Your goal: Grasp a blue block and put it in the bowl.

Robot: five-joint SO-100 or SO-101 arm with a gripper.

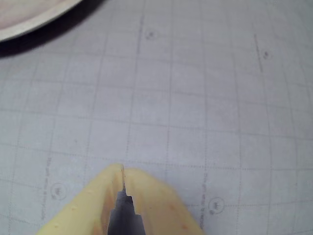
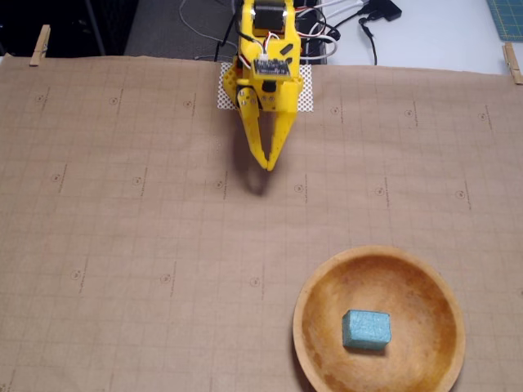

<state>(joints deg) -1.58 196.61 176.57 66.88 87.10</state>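
Yellow hand (image 2: 267,166) closed, empty, pointing down

- Wrist view: we see only a blurred sliver of the bowl (image 1: 29,19), cut by the upper left corner.
- Gripper (image 1: 122,171) base runs off the bottom edge; whole frame soft.
- Fixed view: bowl's (image 2: 315,359) lower rim clipped by the bottom edge; arm (image 2: 265,49) cut at the top.

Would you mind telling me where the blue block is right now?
In the fixed view, the blue block lies inside the wooden bowl at the lower right, slightly below its centre, well away from the shut gripper near the top.
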